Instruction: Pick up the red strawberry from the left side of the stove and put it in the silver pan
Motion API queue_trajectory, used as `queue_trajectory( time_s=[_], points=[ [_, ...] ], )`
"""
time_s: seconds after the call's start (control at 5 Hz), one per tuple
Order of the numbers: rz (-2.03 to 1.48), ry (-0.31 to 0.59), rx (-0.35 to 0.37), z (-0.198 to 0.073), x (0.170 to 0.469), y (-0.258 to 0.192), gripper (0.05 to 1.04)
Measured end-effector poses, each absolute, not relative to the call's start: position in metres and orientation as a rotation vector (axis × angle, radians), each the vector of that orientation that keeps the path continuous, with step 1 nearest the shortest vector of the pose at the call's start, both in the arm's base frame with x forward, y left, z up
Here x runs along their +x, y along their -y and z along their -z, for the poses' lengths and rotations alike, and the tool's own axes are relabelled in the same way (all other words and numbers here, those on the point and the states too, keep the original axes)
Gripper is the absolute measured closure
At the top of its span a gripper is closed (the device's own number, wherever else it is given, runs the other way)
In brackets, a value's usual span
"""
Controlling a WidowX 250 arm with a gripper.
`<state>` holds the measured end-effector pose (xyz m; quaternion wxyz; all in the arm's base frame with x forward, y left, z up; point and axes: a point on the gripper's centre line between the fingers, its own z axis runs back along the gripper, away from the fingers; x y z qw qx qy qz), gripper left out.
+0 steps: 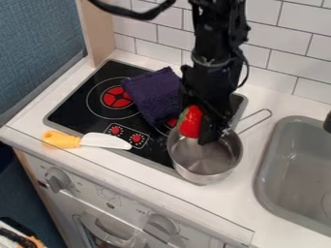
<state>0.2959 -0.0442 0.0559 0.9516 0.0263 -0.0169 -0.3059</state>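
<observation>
Red object at the pot: handling notes

Near edge of the desk [145, 172]: toy knife [94, 141], lying flat toward the left corner, yellow handle outward, white blade reaching the rim of the black cooktop [77, 104].

Further in, toward the right: metal pot [205, 172], upright at the cooktop's near right corner. Its wire handle [271, 114] points toward the far right of the desk. The sink [263, 177] lies along the right edge.

Gripper [198, 129]: above the pot's far left rim, appearing to grasp a red object [190, 122] with a greenish part. The lower tip of the gripper reaches over the pot's opening.

Beyond: dark purple cloth [154, 94], bunched on the cooktop toward its far edge, beside the gripper.

Handling, as judged: hold pressure even, since a smooth, rounded body may roll. Maintain clearance from the rim; contact could tip or slide the light pot. Avoid snagging the cloth or handle.
</observation>
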Motion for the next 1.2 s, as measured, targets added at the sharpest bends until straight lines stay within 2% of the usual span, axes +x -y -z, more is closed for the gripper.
queue_trajectory(
  time_s=[0.2, 0.4, 0.6, 1.0, 1.2],
  points=[
    [0.624, 0.057, 0.031, -0.045, 0.295, 0.047, 0.29],
    [0.616, 0.072, 0.04, -0.041, 0.296, 0.046, 0.29],
    [0.619, 0.05, 0.06, -0.032, 0.296, 0.047, 0.29],
    [0.582, 0.091, 0.066, -0.033, 0.302, 0.047, 0.29],
    [0.573, 0.092, 0.06, -0.027, 0.3, 0.05, 0.229]
  ],
)
